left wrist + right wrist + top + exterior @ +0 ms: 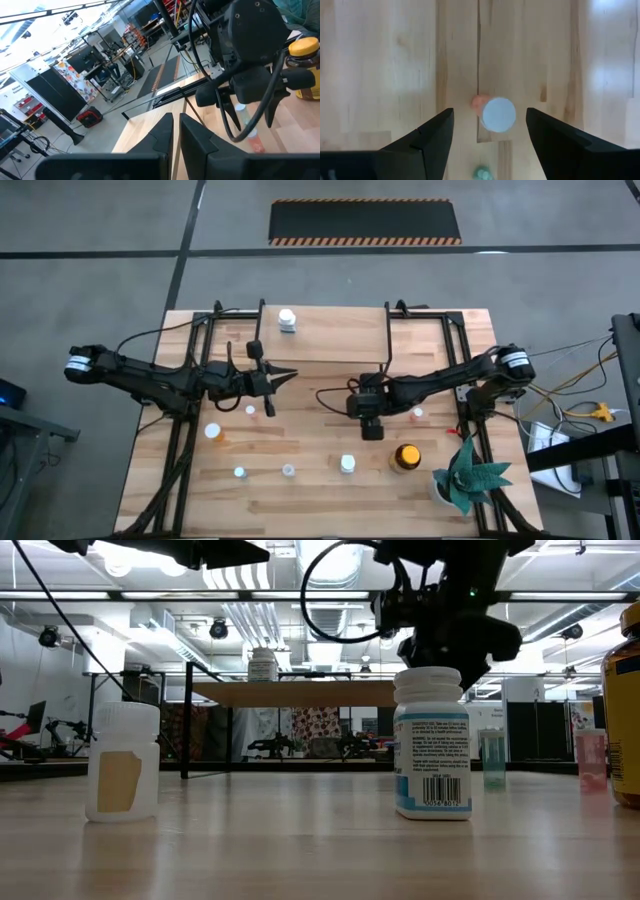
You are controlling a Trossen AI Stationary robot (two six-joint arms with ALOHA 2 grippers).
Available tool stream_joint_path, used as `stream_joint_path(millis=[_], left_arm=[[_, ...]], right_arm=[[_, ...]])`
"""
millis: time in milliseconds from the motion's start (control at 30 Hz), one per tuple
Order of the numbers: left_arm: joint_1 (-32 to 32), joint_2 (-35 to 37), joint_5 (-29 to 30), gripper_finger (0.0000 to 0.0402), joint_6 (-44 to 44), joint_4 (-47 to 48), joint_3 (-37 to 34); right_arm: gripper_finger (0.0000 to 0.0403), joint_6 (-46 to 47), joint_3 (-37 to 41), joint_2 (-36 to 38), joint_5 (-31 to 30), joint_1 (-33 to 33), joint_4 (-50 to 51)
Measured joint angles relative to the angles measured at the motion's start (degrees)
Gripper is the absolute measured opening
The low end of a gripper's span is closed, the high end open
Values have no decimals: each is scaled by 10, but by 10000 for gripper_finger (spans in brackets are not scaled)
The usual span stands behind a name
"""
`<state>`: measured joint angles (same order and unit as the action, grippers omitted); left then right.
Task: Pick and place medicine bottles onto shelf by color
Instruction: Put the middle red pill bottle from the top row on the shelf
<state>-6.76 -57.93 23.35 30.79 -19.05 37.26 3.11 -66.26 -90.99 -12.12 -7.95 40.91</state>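
1. Medicine bottles are scattered on the table (320, 480); one white bottle (287, 320) stands on the shelf (330, 335) at the far edge; others sit on the near half: white-capped one (347, 464), larger amber bottle (405, 458) w/ yellow cap, small vials at (213, 431), (240, 473), (288, 470), and a pale-capped pinkish vial (418, 414) just beside the right arm.
2. Right gripper (371, 430) hangs over the table's middle, near the amber bottle; right wrist view looks straight down btwn its two dark fingers (432, 137), which are spread wide w/ nothing held; btwn them, on the table below, sits a pale-capped vial w/ pinkish body (496, 114), apart from both fingers; a greenish vial top (481, 173) shows at that pic's edge.
3. Left gripper (285, 376) is held above the table, left of centre; left wrist view shows its fingers (165, 132) nearly together w/ a thin gap, holding nothing.
4. Only the low view shows labels: white bottle w/ blue label and barcode (432, 743) upright in front; a translucent bottle w/ tan label (122, 762) to its left; a teal vial (494, 759) and a pink vial (591, 758) farther back; amber bottle cut by the edge; shelf board (290, 693) seen on black legs w/ its bottle on top.
5. Only the left wrist view shows the right arm side-on w/ the amber bottle (305, 62) behind it.
6. Table is light wood planks; a green spiky plant (468, 475) sits at its near right corner.
7. Room: grey floor w/ a black striped mat (365, 222); strip lights, racks and benches beyond.
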Motion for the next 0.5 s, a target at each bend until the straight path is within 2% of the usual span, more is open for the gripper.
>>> stream_joint_path(millis=[100, 367, 500], left_arm=[[0, 0, 0, 13, 0, 0, 0], [0, 0, 0, 13, 0, 0, 0], [0, 0, 0, 13, 0, 0, 0]], right_arm=[[239, 4, 0, -7, -5, 1, -1], [280, -1, 1, -28, -15, 1, -8], [286, -6, 1, -38, -15, 1, -12]])
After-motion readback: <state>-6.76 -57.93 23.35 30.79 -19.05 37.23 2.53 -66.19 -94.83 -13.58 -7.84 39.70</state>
